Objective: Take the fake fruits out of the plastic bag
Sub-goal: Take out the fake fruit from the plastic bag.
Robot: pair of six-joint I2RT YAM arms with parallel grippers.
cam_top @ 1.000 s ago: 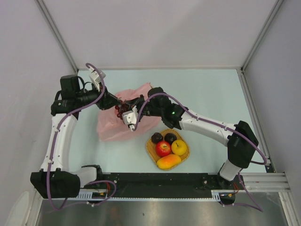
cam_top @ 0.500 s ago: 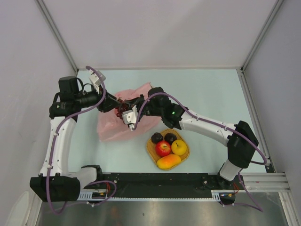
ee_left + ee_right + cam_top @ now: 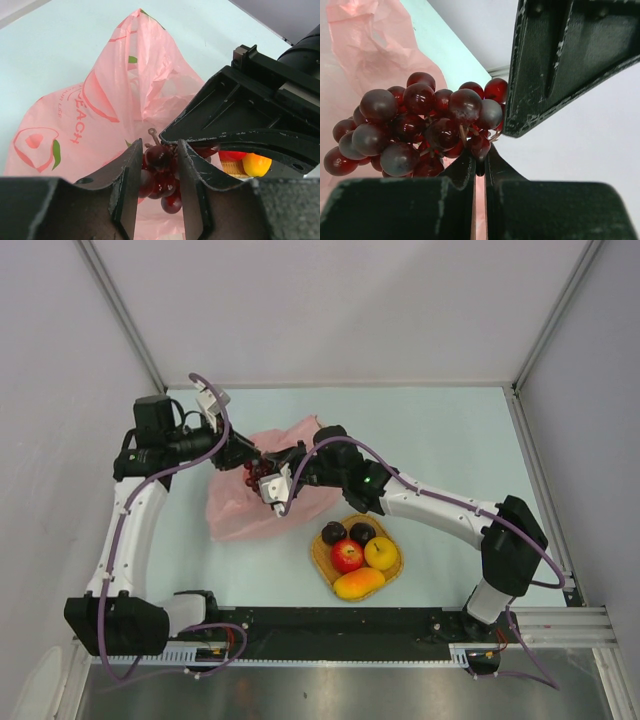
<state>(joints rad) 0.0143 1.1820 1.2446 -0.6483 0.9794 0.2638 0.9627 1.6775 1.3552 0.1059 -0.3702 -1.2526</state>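
The dark red grape bunch (image 3: pixel 254 472) hangs above the pink plastic bag (image 3: pixel 235 510), between both grippers. My right gripper (image 3: pixel 480 157) is shut on a grape and stem at the edge of the bunch (image 3: pixel 415 125). My left gripper (image 3: pixel 159 150) has its jaws closed in on the bunch (image 3: pixel 161 175) from both sides. In the top view the left gripper (image 3: pixel 240 455) and right gripper (image 3: pixel 266 482) meet over the bag. The red apple (image 3: pixel 347 555), yellow fruit (image 3: pixel 380 552), two plums (image 3: pixel 333 532) and mango (image 3: pixel 359 583) lie in the woven tray (image 3: pixel 318 558).
The bag (image 3: pixel 100 110) lies crumpled and flat on the pale green table, left of the tray. The right arm stretches across the table above the tray's far side. Grey walls close in the table at the back and sides.
The left arm's elbow and wrist shifted slightly up and right. Both grippers and the grape bunch stay in nearly the same spot over the bag.
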